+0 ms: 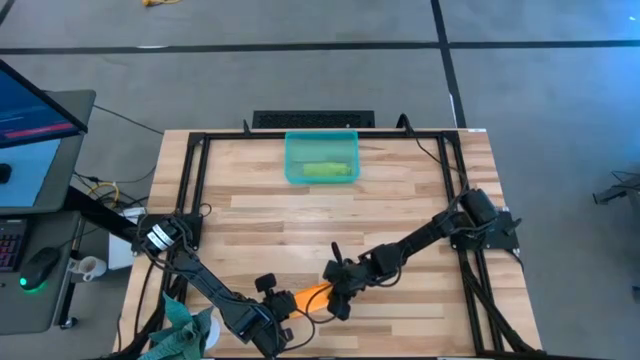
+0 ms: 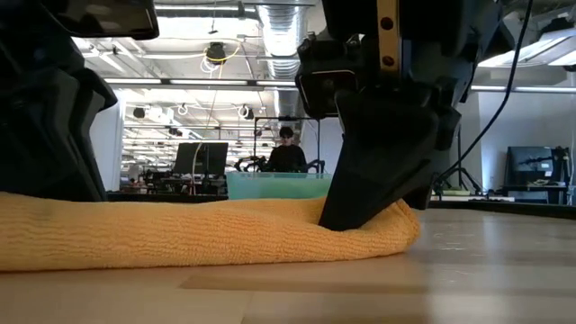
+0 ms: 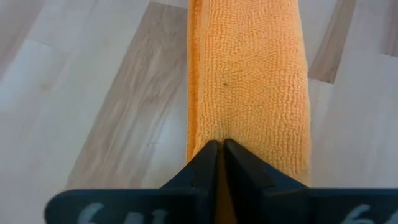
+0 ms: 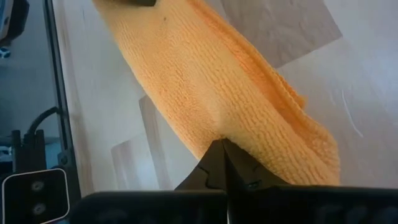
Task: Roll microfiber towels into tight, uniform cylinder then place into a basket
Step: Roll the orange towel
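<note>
Grippers pinch the orange towel (image 1: 312, 297) between them: left gripper (image 3: 221, 148) closed on one end; right gripper (image 4: 219, 149) closed on the other.

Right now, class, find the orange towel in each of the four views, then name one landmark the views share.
High view: orange towel at the near edge, between both end effectors.
Low view: long roll across the foreground.
Left wrist view: fills the centre.
Right wrist view: runs diagonally.
Shared landmark: the wooden table.

Towel (image 1: 312, 297) between tools, before basket (image 1: 321, 142)
</note>
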Available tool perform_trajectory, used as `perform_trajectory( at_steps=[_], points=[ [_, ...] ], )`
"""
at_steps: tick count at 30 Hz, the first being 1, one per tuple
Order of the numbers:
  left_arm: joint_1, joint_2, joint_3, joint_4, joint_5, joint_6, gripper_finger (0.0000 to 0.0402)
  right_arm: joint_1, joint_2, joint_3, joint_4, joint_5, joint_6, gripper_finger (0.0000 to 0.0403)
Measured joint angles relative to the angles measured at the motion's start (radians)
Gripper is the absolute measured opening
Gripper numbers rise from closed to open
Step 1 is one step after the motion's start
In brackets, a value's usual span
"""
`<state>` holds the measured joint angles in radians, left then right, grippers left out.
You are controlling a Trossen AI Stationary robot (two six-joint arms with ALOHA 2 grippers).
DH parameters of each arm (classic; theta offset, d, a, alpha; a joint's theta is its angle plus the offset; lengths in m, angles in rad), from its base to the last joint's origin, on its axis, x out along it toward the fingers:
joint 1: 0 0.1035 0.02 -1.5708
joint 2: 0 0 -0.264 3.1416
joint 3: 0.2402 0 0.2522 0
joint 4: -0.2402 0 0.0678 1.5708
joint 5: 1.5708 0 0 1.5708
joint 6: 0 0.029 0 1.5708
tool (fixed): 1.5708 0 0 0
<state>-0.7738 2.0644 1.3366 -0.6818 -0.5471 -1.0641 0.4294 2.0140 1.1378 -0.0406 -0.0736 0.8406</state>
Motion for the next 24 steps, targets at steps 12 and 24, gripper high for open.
perform_trajectory(
  at_steps=[12, 24],
  points=[
    [0.027, 0.0, 0.023, -0.04, -0.017, 0.126, 0.0114, 0.002, 0.001, -0.002, -0.011, 0.053, -0.024, 0.0011],
    [-0.074, 0.004, 0.196, -0.082, -0.431, 0.177, 0.0114, 0.001, 0.002, -0.003, 0.001, 0.053, -0.033, 0.0013]
  ],
)
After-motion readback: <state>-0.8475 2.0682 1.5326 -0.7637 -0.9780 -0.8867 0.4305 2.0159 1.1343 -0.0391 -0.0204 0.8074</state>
